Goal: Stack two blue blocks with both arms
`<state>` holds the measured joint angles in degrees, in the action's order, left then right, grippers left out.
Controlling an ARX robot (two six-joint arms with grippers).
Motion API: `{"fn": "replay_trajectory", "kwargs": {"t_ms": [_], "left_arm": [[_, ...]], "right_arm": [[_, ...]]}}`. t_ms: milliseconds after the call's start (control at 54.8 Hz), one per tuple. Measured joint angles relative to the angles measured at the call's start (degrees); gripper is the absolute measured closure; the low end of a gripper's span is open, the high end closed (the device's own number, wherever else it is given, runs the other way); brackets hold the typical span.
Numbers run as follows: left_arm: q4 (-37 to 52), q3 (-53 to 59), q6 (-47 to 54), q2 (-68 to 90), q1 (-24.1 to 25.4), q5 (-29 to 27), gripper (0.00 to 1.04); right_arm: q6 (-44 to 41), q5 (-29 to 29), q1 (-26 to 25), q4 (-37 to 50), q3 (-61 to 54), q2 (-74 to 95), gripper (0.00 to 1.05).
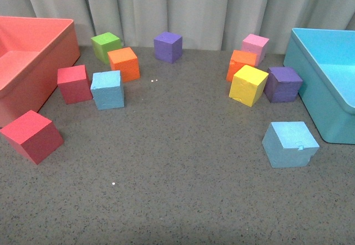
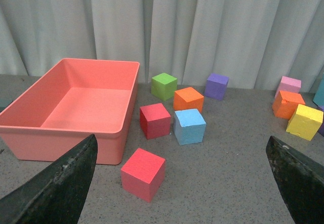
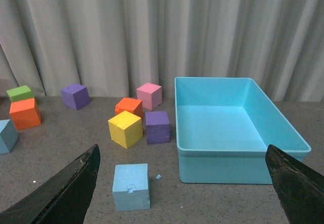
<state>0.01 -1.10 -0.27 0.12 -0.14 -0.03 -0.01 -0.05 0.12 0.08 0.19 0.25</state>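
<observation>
two well apart: plain blue block [image 1: 107,90], notched blue block [image 1: 290,143]

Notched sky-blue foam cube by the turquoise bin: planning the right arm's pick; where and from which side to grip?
Probably from above, jaws across the left and right faces of the sky-blue foam cube: it sits flat, top clear, notch on the near face.
</observation>
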Motion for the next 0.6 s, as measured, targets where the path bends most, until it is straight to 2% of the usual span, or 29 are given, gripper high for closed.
{"fn": "replay_trajectory", "kwargs": {"t_ms": [602], "left_arm": [[0.0, 0.0, 0.0, 0.0, 0.0, 0.0, 0.07]], "right_arm": [[0.0, 0.0, 0.0, 0.0, 0.0, 0.0, 0.09]]}}
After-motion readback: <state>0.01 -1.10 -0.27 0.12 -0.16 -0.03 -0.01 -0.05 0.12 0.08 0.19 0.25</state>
